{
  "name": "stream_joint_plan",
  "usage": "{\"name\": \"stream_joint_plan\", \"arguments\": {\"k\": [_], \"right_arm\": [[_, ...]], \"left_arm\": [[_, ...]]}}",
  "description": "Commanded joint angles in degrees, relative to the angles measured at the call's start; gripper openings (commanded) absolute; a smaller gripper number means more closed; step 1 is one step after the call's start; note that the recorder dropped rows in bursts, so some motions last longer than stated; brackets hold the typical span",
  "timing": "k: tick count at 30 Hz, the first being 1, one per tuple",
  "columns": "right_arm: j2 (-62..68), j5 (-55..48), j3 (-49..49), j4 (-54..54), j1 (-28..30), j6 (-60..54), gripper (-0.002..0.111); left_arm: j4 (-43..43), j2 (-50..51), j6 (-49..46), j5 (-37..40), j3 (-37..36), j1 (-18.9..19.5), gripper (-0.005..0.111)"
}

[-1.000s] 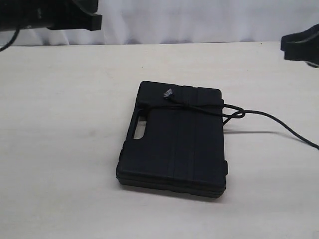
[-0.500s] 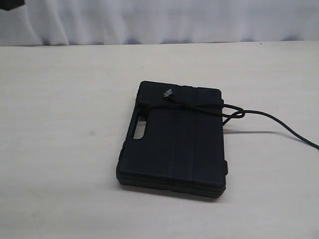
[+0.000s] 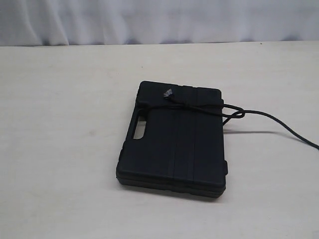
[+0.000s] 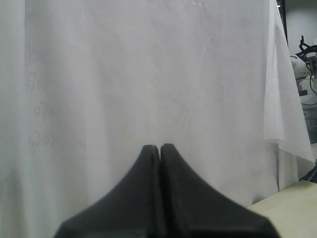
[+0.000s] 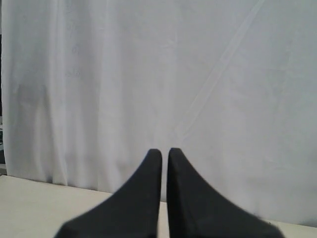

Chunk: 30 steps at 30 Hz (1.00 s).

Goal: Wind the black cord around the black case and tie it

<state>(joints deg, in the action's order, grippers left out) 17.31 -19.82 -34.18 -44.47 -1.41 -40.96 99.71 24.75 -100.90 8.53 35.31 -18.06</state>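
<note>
Both the left gripper (image 4: 160,147) and right gripper (image 5: 164,151) are pressed together, empty; black cord (image 3: 269,116) seems tied around black case (image 3: 174,144), so avoid snagging it.

- We're looking at a robotics lab or test bay here, a bench screened off for recording rather than a home or a shop.
- A white cloth backdrop (image 3: 159,20) runs along the whole far edge of the table, wrinkled and draped (a hung sheet by its folds, not a wall).
- The table (image 3: 55,164) itself is a plain, pale, matte work surface with a few faint scuffs.
- In the left wrist view the sheet ends. Past its hanging edge there's a grey wall (image 4: 299,20) and pale machinery with dark cables (image 4: 305,59), too small to name exactly.
- The right wrist view shows the same white cloth filling the frame, with pale tabletop below it.
</note>
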Motion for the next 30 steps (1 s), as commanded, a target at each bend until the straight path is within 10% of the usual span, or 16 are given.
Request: {"name": "stream_joint_plan", "arguments": {"k": [1,30], "right_arm": [[-0.7,-0.16,0.24,-0.03,-0.14,0.3,0.004],[-0.7,-0.16,0.24,-0.03,-0.14,0.3,0.004]], "left_arm": [[0.23,-0.92,0.4,-0.3,-0.36,0.02,0.0],[-2.59,-1.55,3.28,0.16,-0.62,0.02,0.0]]}}
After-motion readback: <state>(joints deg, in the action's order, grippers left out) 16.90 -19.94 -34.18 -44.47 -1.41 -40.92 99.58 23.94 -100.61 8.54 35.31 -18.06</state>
